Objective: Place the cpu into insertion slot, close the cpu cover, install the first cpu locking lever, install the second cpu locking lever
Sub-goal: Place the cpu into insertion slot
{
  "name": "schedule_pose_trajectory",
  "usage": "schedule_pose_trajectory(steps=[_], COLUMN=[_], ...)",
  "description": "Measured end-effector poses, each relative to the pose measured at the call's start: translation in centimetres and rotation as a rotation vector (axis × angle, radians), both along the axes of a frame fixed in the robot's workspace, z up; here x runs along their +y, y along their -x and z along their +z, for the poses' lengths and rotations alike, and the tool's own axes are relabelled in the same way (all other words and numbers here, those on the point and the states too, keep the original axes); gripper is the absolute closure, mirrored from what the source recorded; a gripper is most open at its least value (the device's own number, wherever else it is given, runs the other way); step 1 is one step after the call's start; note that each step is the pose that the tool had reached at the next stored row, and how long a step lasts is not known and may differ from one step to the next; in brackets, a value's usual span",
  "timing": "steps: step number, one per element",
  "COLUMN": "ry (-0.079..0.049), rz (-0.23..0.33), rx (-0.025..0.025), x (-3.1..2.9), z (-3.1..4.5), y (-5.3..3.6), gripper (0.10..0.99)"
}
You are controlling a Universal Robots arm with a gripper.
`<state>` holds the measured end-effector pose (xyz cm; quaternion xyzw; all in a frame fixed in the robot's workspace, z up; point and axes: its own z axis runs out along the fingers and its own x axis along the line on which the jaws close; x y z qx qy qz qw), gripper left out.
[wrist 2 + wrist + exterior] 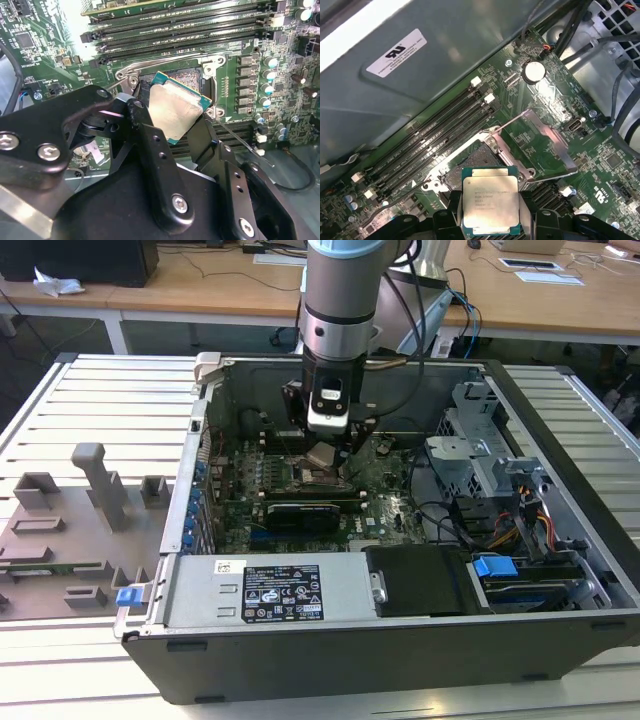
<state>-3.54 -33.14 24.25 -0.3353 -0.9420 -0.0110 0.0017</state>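
Note:
The cpu [490, 202], a flat square chip with a silvery-tan top, sits between my black fingers with my gripper [490, 212] shut on its two sides. In the second wrist view the cpu [175, 107] hangs tilted just above the insertion slot [182, 77], apart from it. The insertion slot [454, 174] is a square black socket with a metal rim on the green motherboard. The cpu cover [555, 145], a thin metal frame with an open centre, is swung open beside the socket. In the exterior view my gripper [322, 458] is low inside the open case.
Long black memory slots [435, 137] run beside the socket. The case wall [420, 60] stands close behind them. A thin metal lever rod [240, 140] sticks out from the socket corner. Cables and a drive cage [480, 455] fill the exterior view's right; grey fixtures [95, 475] stand on its left.

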Motion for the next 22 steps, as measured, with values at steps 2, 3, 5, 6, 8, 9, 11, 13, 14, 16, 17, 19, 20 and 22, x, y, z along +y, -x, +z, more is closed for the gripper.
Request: schedule_pose_trajectory(steps=[2,3,5,6,8,9,11,13,14,16,17,19,20,22], ry=[0.001,0.001,0.001,0.001,0.002,0.003,0.004,0.005,0.005,0.006,0.006,0.007,0.007,0.008], rz=[-0.011,-0.014,-0.024,-0.027,-0.04,-0.045,-0.055,-0.062,-0.064,-0.077,-0.08,-0.087,-0.09,-0.102], rx=[0.0,0.0,0.0,-0.0001,0.0,0.0,0.0,0.0,0.0,0.0,0.0,0.0,0.0,0.0], x=[0.0,0.0,0.0,0.0,0.0,0.0,0.0,0.0,0.0,0.0,0.0,0.0,0.0,0.0], z=[0.0,0.0,0.0,0.0,0.0,0.0,0.0,0.0,0.0,0.0,0.0,0.0,0.0,0.0], y=[0.0,0.0,0.0,0.0,0.0,0.0,0.0,0.0,0.0,0.0,0.0,0.0,0.0,0.0], gripper=[0.545,0.545,0.545,0.545,0.545,0.545,0.545,0.545,0.545,0.545,0.545,0.545,0.545,0.545])
